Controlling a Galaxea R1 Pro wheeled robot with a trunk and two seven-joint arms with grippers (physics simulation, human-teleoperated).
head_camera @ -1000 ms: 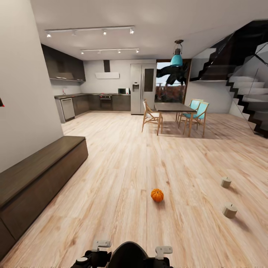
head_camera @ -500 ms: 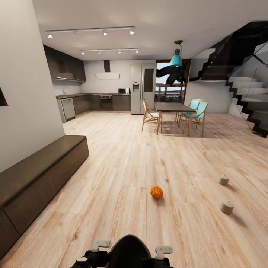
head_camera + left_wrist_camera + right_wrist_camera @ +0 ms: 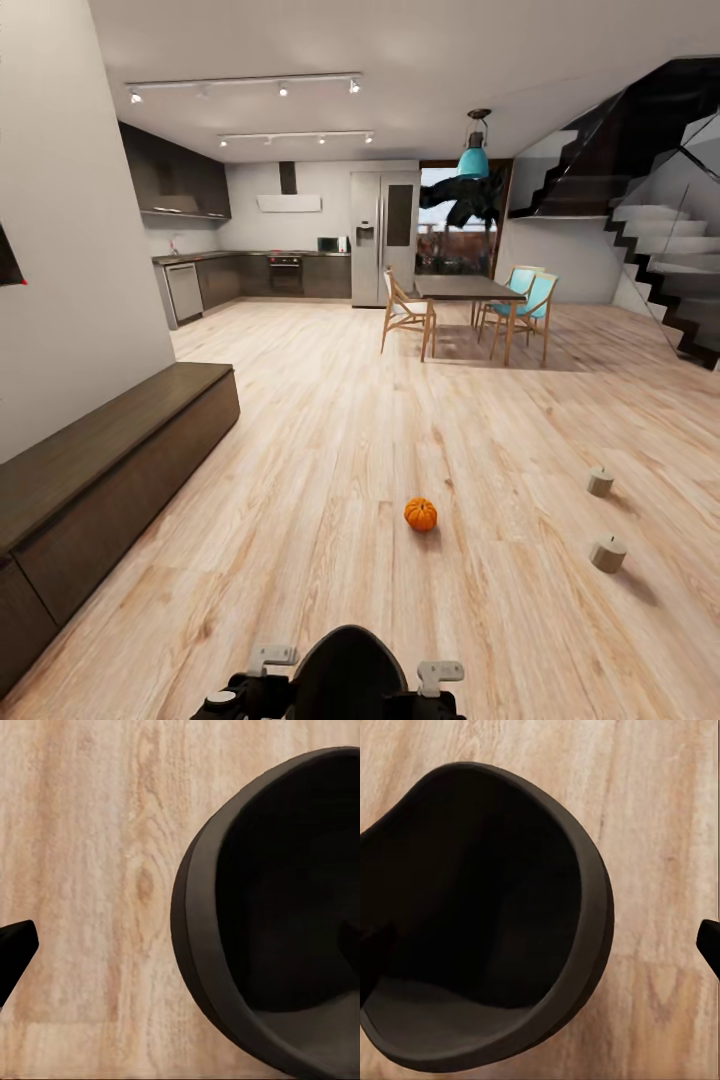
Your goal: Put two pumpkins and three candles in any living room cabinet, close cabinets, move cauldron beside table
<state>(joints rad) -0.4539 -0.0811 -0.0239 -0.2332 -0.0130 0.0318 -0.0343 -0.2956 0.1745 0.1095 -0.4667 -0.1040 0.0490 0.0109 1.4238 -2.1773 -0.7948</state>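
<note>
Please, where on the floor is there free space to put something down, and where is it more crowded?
Bare floor lies between the cabinet and the pumpkin, and again between the pumpkin and the dining table. It is more crowded at the right, around the two candles.

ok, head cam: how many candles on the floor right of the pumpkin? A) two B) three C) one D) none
A: two candles, the farther one and the nearer one, stand on the wood floor to the right of the pumpkin.
</note>
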